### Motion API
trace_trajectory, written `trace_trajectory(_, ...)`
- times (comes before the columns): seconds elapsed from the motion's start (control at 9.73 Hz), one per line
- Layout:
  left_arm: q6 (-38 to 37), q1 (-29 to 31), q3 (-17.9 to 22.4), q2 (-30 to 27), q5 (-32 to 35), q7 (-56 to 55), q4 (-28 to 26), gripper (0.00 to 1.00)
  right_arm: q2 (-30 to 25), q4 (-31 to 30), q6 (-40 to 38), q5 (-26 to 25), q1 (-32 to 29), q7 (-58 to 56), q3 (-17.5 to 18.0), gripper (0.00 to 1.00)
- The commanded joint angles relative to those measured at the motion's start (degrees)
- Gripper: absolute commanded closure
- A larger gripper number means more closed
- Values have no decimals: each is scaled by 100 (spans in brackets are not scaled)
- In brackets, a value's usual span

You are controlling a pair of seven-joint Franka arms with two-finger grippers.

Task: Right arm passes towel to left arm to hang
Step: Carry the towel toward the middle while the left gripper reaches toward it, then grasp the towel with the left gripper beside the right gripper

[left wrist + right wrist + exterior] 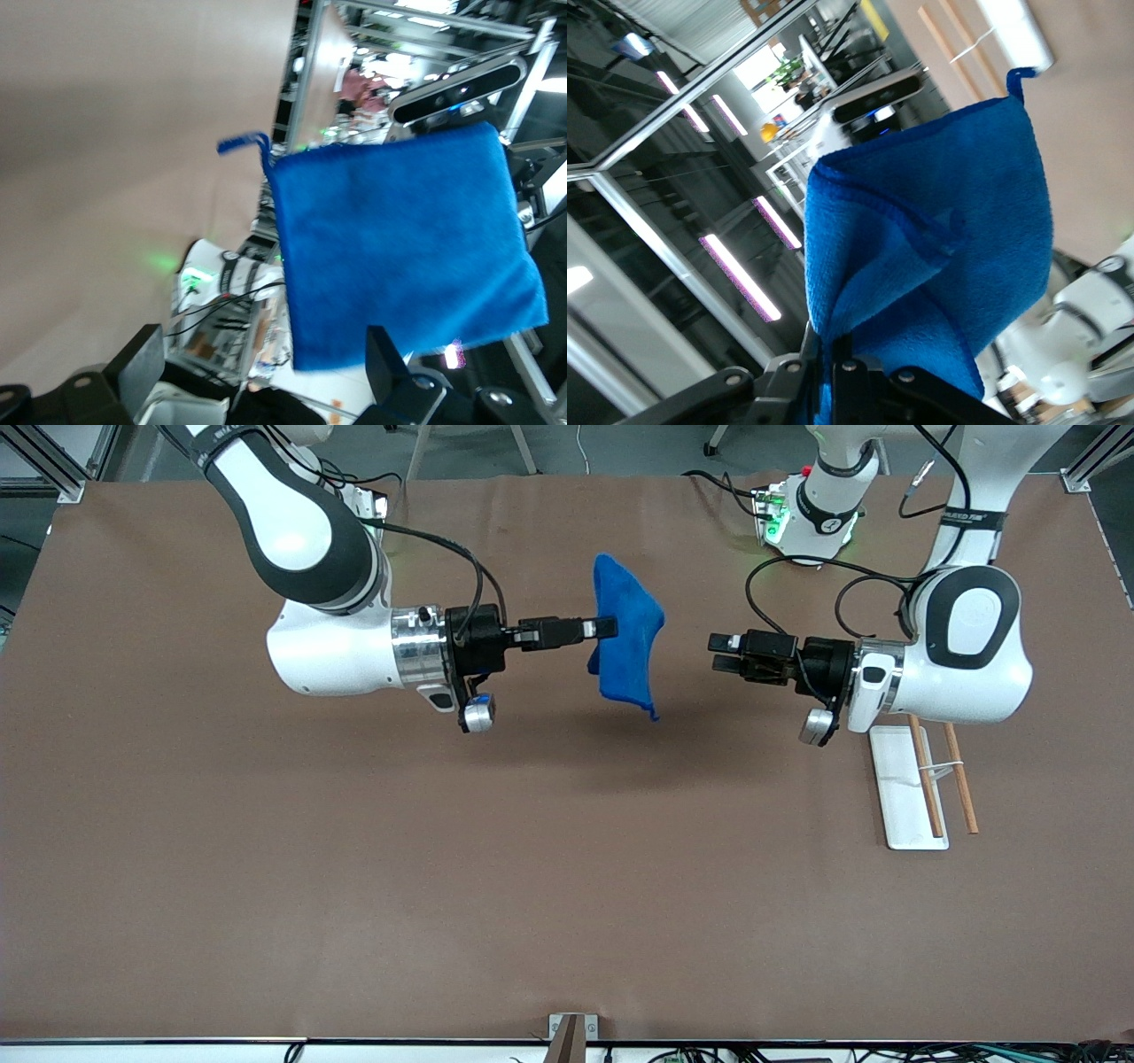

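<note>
Right gripper (608, 628) pinches towel (627, 638) aloft; left gripper (719, 653) seemingly agape nearby.

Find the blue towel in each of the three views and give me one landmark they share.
Front view: the towel hangs mid-picture, above the table, pinched by the right gripper.
Left wrist view: the towel fills the middle, hanging flat, with the open left gripper in front of it.
Right wrist view: the towel fills the centre, bunched at the fingers.
Shared landmark: the towel's corner loop.
</note>
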Motion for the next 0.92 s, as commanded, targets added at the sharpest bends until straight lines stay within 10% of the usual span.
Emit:
trace_trajectory(0.0, 167, -80, -37, -59, -896, 775, -767, 0, -127, -60, 52, 568, -41, 25, 139, 98)
trace_trajectory(0.82, 132, -72, -775, -779, -3983, 2394, -2069, 0, -74, 204, 799, 746, 381, 69, 174, 99)
